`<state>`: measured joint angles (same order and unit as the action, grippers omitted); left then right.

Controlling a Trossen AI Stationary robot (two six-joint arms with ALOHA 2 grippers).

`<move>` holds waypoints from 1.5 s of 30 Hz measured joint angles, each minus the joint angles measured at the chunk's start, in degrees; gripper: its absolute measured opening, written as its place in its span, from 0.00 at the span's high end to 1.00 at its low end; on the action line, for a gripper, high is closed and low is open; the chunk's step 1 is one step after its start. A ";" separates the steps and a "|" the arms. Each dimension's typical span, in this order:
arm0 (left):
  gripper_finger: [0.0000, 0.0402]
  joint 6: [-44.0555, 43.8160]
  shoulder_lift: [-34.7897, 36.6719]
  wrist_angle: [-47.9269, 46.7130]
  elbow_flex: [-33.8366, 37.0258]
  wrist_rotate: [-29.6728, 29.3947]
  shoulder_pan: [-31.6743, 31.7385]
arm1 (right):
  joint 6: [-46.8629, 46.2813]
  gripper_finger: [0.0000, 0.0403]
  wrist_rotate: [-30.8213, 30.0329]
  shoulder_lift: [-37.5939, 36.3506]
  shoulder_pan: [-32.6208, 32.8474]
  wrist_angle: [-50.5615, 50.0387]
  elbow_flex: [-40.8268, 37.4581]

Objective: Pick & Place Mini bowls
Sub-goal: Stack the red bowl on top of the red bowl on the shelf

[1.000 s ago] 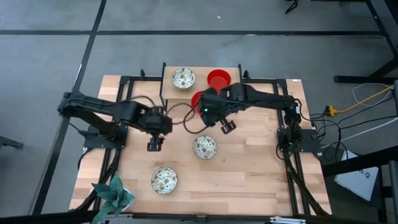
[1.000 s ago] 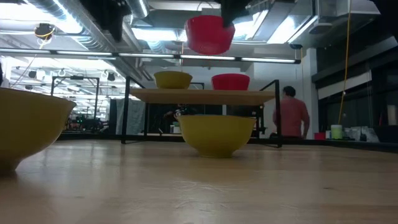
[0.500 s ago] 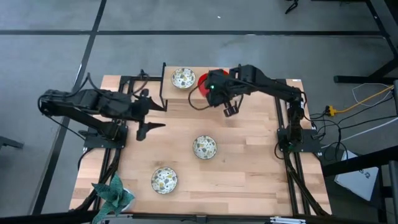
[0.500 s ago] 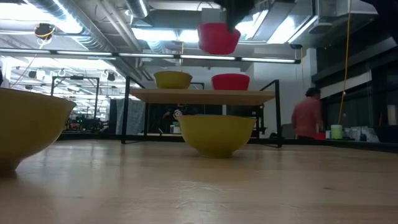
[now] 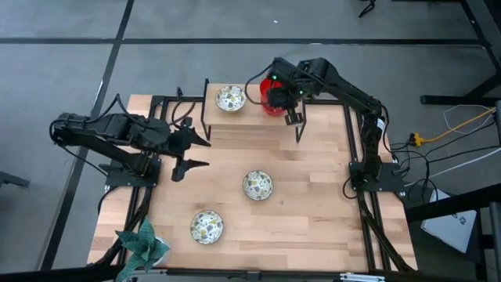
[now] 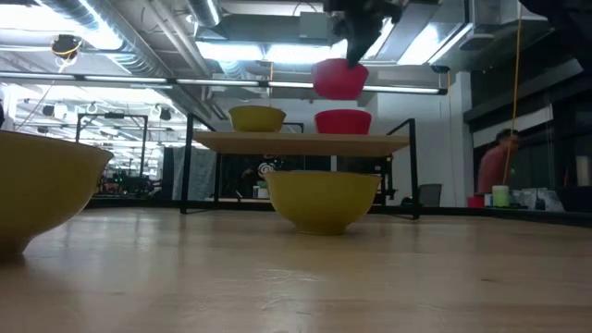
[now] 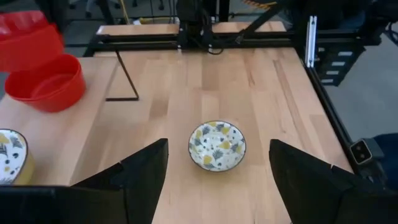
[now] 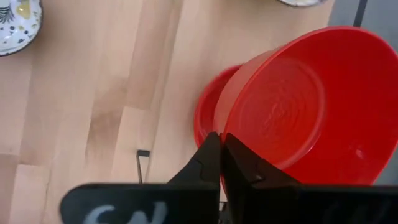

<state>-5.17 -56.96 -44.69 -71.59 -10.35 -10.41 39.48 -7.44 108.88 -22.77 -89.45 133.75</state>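
My right gripper [image 5: 282,100] is shut on a plain red mini bowl [image 5: 271,92] and holds it over the raised wooden shelf [image 5: 235,117] at the table's far edge. The held bowl is right above a second red bowl [image 6: 342,121] that stands on the shelf. A patterned mini bowl [image 5: 230,98] stands on the shelf beside it. Two more patterned bowls [image 5: 257,185] [image 5: 207,226] rest on the table. My left gripper [image 5: 191,154] hangs open over the table's left part, with nothing between its fingers [image 7: 144,180]. My right gripper pinches the red bowl's wall at the rim [image 8: 231,138] between its two fingers [image 8: 214,163], on the side nearest the wrist. The fingers slant down from above. The bowl hangs tilted and lifted clear [image 6: 339,79], just above the red bowl [image 8: 206,118] on the shelf.
A teal leafy object [image 5: 142,243] sits at the table's near left corner. The shelf stands on thin black legs [image 6: 188,176]. Black frame rails [image 5: 368,219] run along the table's left and right sides. A person [image 6: 495,166] is in the room beyond the table.
My right gripper has carried the red bowl from over the table's middle toward the far edge, until it came above the shelf's red bowl. My left gripper has drawn back toward the table's left edge, risen and tipped up from pointing steeply down, and stayed open.
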 joint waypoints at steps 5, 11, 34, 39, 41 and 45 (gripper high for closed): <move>0.32 0.03 -0.96 -0.27 0.02 0.02 0.00 | 0.00 0.99 1.94 0.02 -2.41 0.00 0.00; 0.32 0.44 -1.08 -0.30 0.02 0.00 0.00 | 0.20 0.99 3.59 0.66 -3.38 -0.04 -0.07; 0.32 0.24 -1.08 -0.30 0.02 -0.07 0.00 | -0.32 0.99 2.51 5.18 -3.68 -0.52 -0.07; 0.32 0.00 -1.08 -0.31 0.02 -0.07 0.00 | -1.25 0.99 2.51 5.18 -3.71 -0.55 -0.07; 0.32 -0.02 -1.08 -0.30 0.02 -0.07 0.00 | -2.36 0.99 2.52 5.18 -3.71 -0.55 -0.07; 0.32 -0.06 -1.08 -0.30 0.02 -0.07 0.00 | -3.03 0.99 2.50 5.18 -3.69 -0.57 -0.07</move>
<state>-5.23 -58.04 -44.99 -71.57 -10.41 -10.41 36.46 -4.94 114.06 -26.46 -90.02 133.69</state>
